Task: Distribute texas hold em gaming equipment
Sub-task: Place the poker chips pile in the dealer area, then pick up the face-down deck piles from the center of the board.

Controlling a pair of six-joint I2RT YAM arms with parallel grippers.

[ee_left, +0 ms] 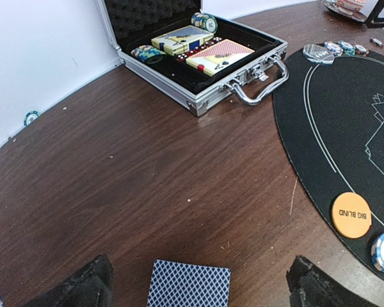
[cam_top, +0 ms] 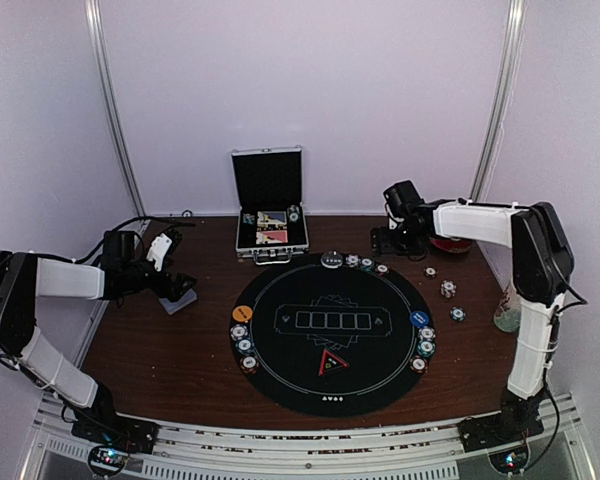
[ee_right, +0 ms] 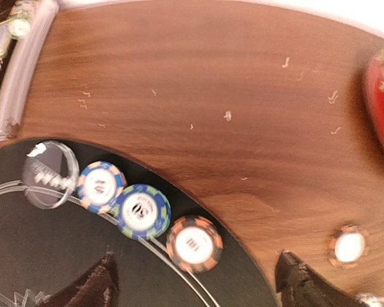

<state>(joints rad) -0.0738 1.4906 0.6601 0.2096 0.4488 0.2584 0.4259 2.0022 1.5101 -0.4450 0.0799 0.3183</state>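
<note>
Left gripper, fingers spread, hangs over a playing card flat on the table. Right gripper, also spread, holds nothing above chips on the mat edge. Beyond stands the open case.

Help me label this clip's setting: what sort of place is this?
Probably a robot lab booth staged for poker: plain white walls enclose a wooden table, a left arm and right arm stand bolted at its near edge, and a round black poker mat carries chips.
</note>
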